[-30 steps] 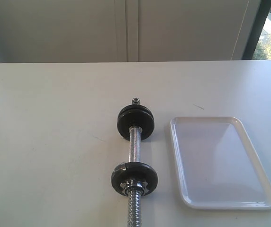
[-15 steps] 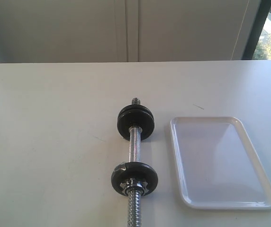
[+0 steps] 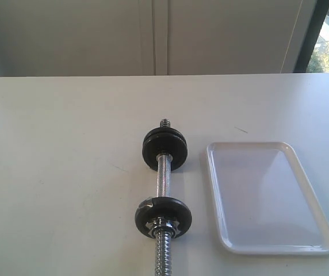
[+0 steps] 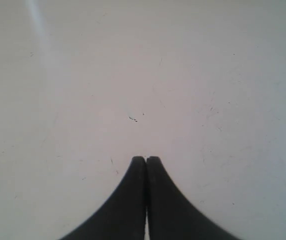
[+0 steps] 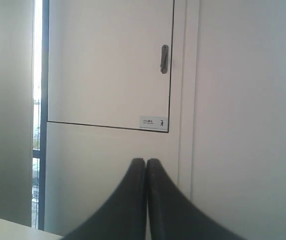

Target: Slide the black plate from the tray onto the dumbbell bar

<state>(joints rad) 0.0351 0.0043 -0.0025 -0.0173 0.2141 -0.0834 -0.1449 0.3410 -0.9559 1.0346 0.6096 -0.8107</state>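
Note:
The dumbbell bar (image 3: 163,181) lies on the table, running from near to far. A black disc with a silver star-shaped nut (image 3: 163,217) sits on its near part. On the bar's far end sits a thick black plate (image 3: 164,148) with no nut, and the threaded tip pokes out beyond it. The white tray (image 3: 268,196) lies to the right of the bar with nothing in it. Neither gripper shows in the exterior view. My left gripper (image 4: 146,158) is shut over bare table. My right gripper (image 5: 146,160) is shut and points at a wall.
The white table (image 3: 61,172) stretches wide to the left of the bar. A pale cabinet door with a small handle (image 5: 164,59) fills the right wrist view. A window strip (image 3: 328,40) shows at the back right.

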